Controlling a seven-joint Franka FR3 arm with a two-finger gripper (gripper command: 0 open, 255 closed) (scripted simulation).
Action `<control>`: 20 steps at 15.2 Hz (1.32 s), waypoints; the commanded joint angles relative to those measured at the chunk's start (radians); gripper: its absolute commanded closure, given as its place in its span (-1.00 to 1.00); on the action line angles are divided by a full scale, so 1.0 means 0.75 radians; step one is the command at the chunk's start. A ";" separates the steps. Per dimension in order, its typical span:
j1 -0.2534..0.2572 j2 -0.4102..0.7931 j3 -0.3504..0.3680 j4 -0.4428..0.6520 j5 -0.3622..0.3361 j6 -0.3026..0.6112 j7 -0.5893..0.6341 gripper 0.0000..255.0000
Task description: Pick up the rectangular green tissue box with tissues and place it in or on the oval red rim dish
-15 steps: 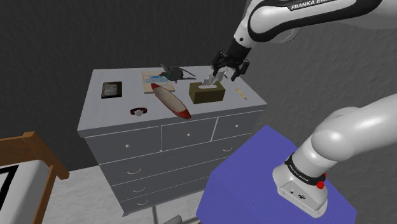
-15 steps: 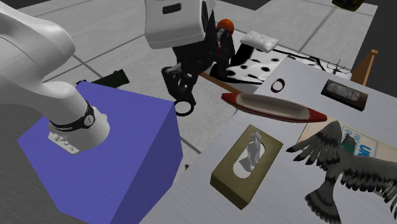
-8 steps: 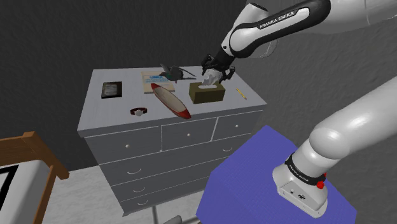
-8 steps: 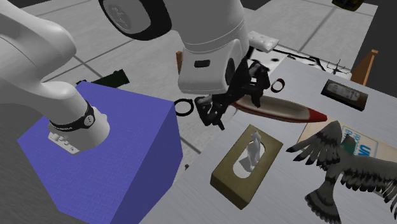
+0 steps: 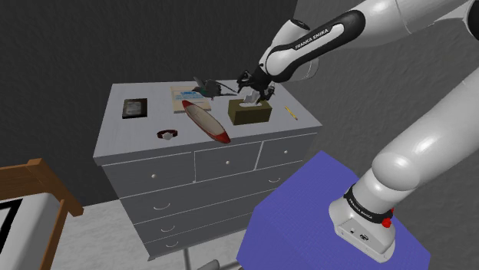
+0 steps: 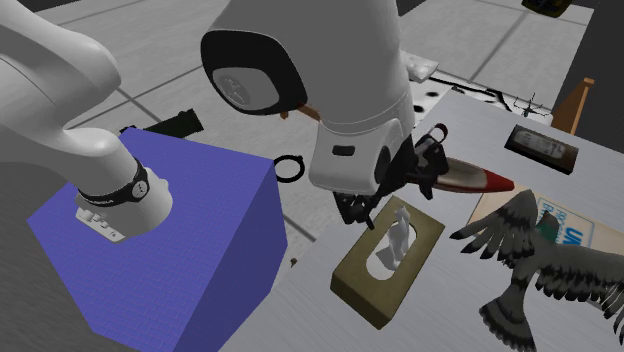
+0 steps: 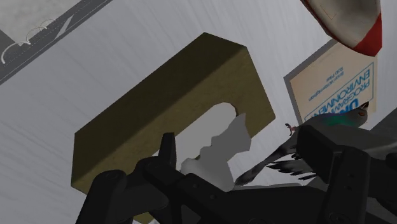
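Observation:
An olive-green tissue box (image 5: 249, 113) (image 6: 388, 262) (image 7: 168, 111) with a white tissue (image 6: 401, 232) sticking up sits on the grey dresser top (image 5: 146, 126). My gripper (image 5: 252, 92) (image 6: 368, 206) (image 7: 245, 156) hangs just above the box's tissue slot, open, its fingers apart on either side of the tissue and holding nothing. The oval red-rimmed dish (image 5: 206, 121) (image 6: 472, 177) (image 7: 350, 22) lies beside the box, toward the shoulder view's left; my hand partly hides it in the second exterior view.
A grey bird figure (image 5: 209, 87) (image 6: 545, 265) stands on a book (image 5: 183, 95) (image 7: 334, 83) just behind the box. A dark flat case (image 5: 135, 108), a small ring (image 5: 167, 134) and a yellow pencil (image 5: 291, 112) also lie on the dresser. The blue stand (image 5: 322, 218) is in front.
My arm has swung toward the shoulder view's left and come down, bringing the open gripper from beside the box to directly over its tissue. The box has not moved.

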 commanded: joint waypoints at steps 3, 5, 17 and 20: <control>-0.002 0.058 0.004 0.014 -0.016 0.045 0.010 -1.00; -0.002 0.058 0.004 0.014 -0.017 0.045 0.010 -1.00; -0.001 0.058 0.005 0.014 -0.018 0.045 0.013 1.00; -0.002 0.044 0.003 0.020 -0.016 0.026 0.012 1.00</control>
